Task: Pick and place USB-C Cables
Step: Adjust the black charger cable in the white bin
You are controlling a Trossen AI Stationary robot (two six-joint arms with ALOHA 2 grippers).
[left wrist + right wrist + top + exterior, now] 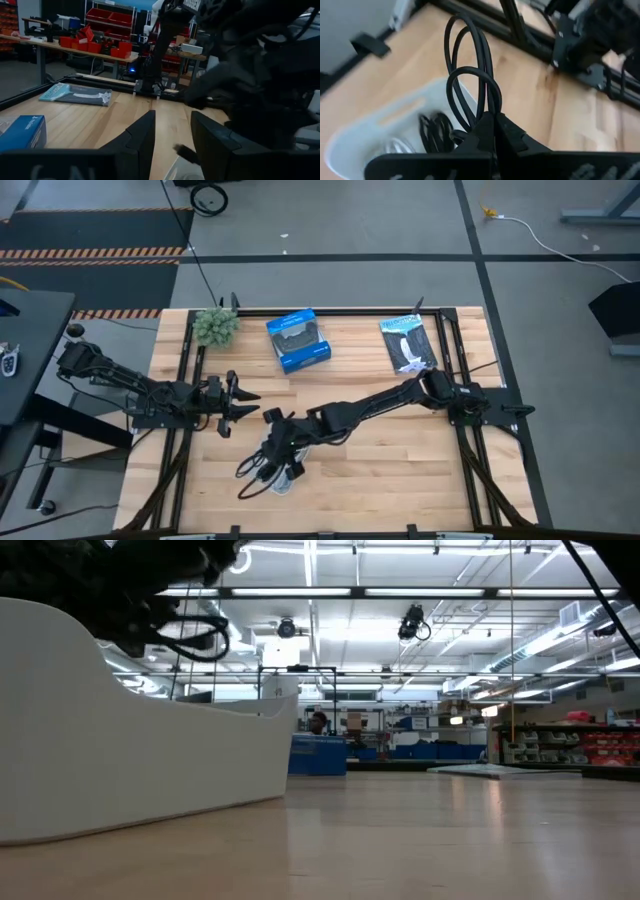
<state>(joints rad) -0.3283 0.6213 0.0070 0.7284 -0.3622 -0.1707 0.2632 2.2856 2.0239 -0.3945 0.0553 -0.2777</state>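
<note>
Right gripper [492,122] is pinched on a black cable [470,75]; its loops stick up past the fingers. It hangs just above a white tray [395,117], which already holds another black cable [434,129] and a pale coil [396,147] beside it. Whether the held cable touches the tray cannot be told.

In the high view the right gripper [275,430] sits over the tray [285,478] near the table's front middle, with black cable loops [250,470] spilling toward the front-left of the tray. The right arm reaches in across the table from its base on the right side.

Left gripper [240,405] waits just left of the right gripper, near but apart, with fingers spread and nothing between them. From the left wrist, its fingers [142,137] show a clear gap, and the right arm fills the space ahead.

A blue box [298,340] lies toward the back middle of the table [400,480], and a dark packet [408,343] with white print lies back right. A small green plant [216,326] stands at the back-left corner.

In the low view the white tray wall [130,740] fills the left, with dark arm parts above it.
</note>
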